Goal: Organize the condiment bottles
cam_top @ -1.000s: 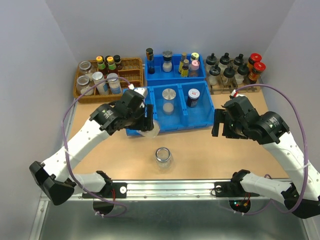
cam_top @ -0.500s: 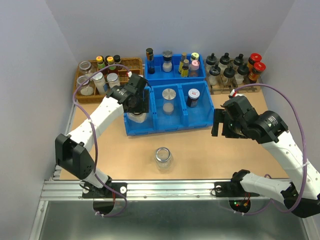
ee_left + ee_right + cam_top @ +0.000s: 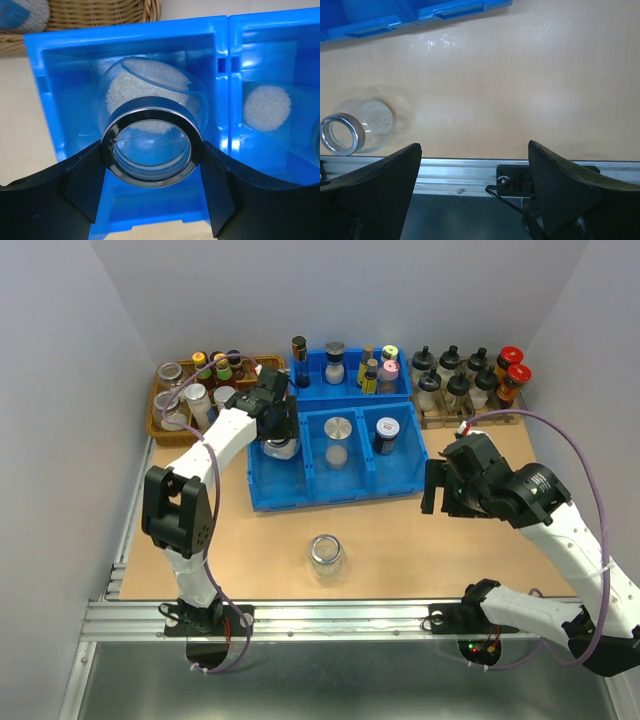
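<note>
My left gripper (image 3: 278,436) is shut on the metal rim of a clear jar (image 3: 281,448) with white grains in it. It holds the jar inside the left compartment of the blue bin (image 3: 262,498). In the left wrist view the jar (image 3: 150,82) sits between my fingers (image 3: 82,182), mouth toward the camera. I cannot tell whether it touches the bin floor. A silver-lidded jar (image 3: 338,437) stands in the middle compartment and a dark jar (image 3: 386,435) in the right one. A second clear jar (image 3: 326,553) stands on the table and shows in the right wrist view (image 3: 355,131). My right gripper (image 3: 437,490) is open and empty.
A wicker basket (image 3: 163,426) with jars and slim bottles stands at the back left. A second blue bin (image 3: 352,392) with bottles is behind the first. A wooden tray (image 3: 452,420) with black-nozzled and red-capped bottles is at the back right. A metal rail (image 3: 330,616) runs along the near edge.
My left arm has carried the clear jar from in front of the blue bin back and into its left compartment. The right arm has barely moved.
</note>
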You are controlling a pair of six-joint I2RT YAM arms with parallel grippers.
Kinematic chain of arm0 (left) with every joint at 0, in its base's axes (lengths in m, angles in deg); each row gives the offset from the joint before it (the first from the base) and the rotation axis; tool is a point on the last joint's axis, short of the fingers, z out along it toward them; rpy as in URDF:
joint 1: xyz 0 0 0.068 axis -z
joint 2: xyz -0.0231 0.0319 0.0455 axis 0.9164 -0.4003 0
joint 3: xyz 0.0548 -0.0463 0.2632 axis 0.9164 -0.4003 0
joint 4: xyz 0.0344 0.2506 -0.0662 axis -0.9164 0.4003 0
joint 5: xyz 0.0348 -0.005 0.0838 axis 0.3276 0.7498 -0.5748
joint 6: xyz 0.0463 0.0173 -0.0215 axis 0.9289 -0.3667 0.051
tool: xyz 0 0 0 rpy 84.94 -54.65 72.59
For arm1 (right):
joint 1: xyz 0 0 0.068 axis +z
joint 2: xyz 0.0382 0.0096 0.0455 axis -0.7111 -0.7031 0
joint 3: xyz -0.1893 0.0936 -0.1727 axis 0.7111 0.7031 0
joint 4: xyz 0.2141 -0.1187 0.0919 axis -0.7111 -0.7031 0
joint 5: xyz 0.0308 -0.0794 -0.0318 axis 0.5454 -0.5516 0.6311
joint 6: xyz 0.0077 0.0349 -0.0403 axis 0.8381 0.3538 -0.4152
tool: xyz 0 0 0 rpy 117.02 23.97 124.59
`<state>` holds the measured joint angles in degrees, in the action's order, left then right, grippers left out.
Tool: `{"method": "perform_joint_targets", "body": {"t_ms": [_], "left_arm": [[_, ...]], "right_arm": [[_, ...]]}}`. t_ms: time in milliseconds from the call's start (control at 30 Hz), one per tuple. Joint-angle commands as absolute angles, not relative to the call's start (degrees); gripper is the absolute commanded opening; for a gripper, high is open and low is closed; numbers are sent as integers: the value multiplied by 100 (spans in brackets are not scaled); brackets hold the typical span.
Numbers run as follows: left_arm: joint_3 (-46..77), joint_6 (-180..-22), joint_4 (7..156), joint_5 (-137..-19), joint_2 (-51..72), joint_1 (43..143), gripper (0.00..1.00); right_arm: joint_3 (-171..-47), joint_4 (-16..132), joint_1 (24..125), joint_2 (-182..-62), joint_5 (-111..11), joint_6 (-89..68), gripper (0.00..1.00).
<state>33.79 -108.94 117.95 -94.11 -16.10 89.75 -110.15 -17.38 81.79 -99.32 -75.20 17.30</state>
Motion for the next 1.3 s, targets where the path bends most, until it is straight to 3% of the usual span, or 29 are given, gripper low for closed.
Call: {"method": "perform_joint_targets", "body": {"t_ms": [0,967,1133,1267], "left_arm": [[3799,-11160,11377,-9337,-1718,8952,0],[4265,-13199,12255,-9952,-2370,8837,0],[4318,-13314,12431,-9891,-2344,8846,22],[4449,-13288,12580,-10022,-2221,8864,48]], "right_arm": [[-10883,-1509,8206,-9797,-7575,1749,92],[-10716,-1298,8206,-9929,-7522,1732,93],[-10654,-1281,8206,-9903,-7531,1732,94],[-10593,-1263,8206,-9876,-7513,1723,97]]}}
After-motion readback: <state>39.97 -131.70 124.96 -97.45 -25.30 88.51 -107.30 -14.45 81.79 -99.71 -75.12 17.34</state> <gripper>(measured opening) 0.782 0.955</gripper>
